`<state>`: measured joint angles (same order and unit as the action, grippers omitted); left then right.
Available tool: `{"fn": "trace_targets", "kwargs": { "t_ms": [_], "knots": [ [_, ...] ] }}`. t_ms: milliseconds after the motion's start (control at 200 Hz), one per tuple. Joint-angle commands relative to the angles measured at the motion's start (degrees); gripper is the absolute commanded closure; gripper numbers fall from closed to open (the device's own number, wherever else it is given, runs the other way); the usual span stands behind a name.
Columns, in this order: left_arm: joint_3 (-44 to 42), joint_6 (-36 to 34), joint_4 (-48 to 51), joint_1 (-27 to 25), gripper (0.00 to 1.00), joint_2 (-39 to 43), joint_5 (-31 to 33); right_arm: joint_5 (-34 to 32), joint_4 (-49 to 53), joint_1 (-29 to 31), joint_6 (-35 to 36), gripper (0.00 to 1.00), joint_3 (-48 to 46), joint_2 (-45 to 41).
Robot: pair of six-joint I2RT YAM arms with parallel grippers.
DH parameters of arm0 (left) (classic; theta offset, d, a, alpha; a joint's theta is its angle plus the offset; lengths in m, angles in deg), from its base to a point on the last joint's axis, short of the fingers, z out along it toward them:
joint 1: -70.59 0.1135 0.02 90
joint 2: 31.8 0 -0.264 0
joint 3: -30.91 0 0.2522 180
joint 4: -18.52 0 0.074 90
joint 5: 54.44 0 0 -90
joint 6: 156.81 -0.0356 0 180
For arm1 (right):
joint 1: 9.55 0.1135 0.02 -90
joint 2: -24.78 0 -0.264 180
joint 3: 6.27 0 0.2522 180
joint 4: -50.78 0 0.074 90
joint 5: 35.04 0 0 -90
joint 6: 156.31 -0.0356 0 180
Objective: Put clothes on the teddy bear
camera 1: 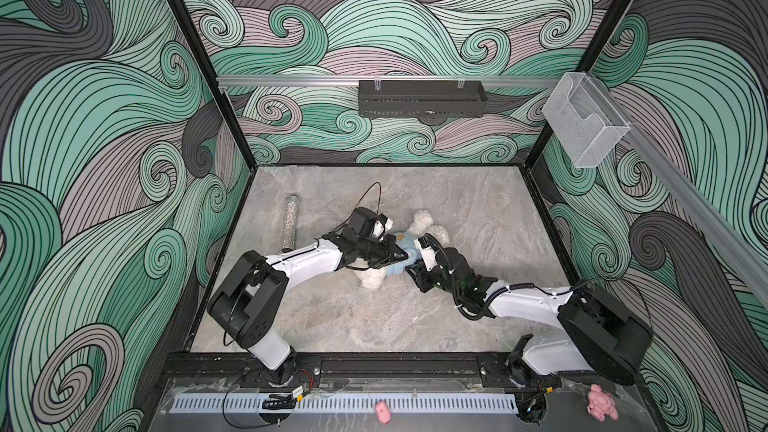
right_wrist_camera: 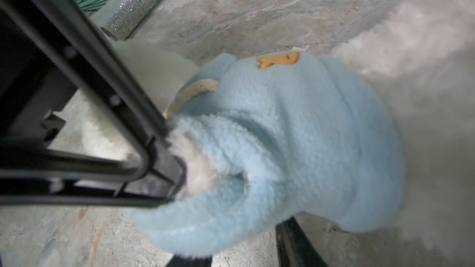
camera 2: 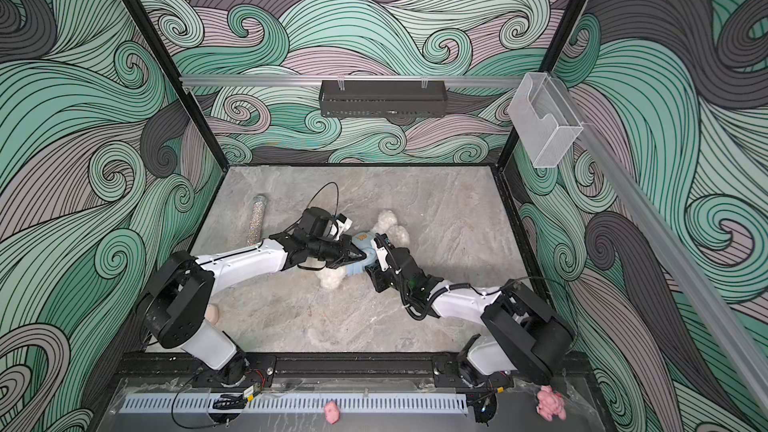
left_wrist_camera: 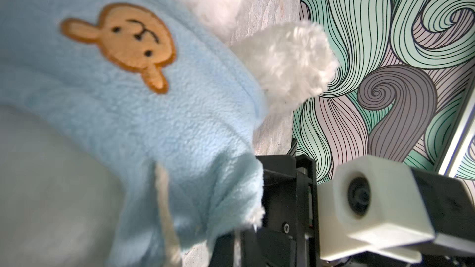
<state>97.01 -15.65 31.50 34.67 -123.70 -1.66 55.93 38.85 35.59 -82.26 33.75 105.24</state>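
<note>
No words or numbers can be read anywhere. The only sign is a small brown bear face patch (left_wrist_camera: 123, 44) sewn on the blue fleece top (left_wrist_camera: 154, 114). In a top view the patch (camera 1: 400, 237) sits at the top's 12 o'clock end.

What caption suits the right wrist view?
Left gripper, jaws shut, pinches a paw of the teddy bear at the blue sweater sleeve.

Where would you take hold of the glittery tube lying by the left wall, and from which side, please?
Probably around the middle of the glittery tube, coming straight down from above and closing across its narrow width. It lies flat on the table, a round body with its length running away from the robot and both long sides free.
</note>
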Motion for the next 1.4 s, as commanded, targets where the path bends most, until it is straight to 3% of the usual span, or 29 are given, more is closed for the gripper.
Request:
{"fn": "trace_targets", "kwargs": {
  "t_ms": [0,155,370,675,1051,1241,1301,1391],
  "knots": [
    [0.84,1.29,-0.8,-0.64,1.0,1.9,-4.79,-0.96,-7.71,0.21,-1.52,0.63,-0.72,-0.13],
    [1.45,2.16,-1.76,-1.04,1.0,1.17,-5.96,0.52,-10.37,0.12,-2.07,0.72,-0.95,-0.26],
    [2.04,4.48,-3.78,-1.37,1.0,1.06,-7.64,-6.82,-9.26,-0.56,-2.63,1.0,-1.46,-0.06],
    [2.86,8.23,-6.16,0.57,1.0,4.49,-9.19,-16.77,-5.02,-1.66,-6.73,1.0,-5.52,2.53],
    [1.1,12.11,-11.28,3.12,1.0,5.86,-10.51,-21.54,0.73,-1.7,-9.27,1.0,-6.47,5.03],
    [0.75,6.67,-7.02,4.85,1.0,5.68,-11.45,-15.3,-2.26,-2.23,-6.51,1.0,-6.07,4.54],
    [1.72,0.74,-3.32,5.24,1.0,5.46,-12.18,-10.32,-3.37,-2.75,-4.83,1.0,-6.29,3.21],
    [5.68,-9.82,6.58,4.9,1.0,4.13,-11.87,-4.21,-1.83,-3.58,-2.67,0.87,-6.13,-2.45]
  ]
}}
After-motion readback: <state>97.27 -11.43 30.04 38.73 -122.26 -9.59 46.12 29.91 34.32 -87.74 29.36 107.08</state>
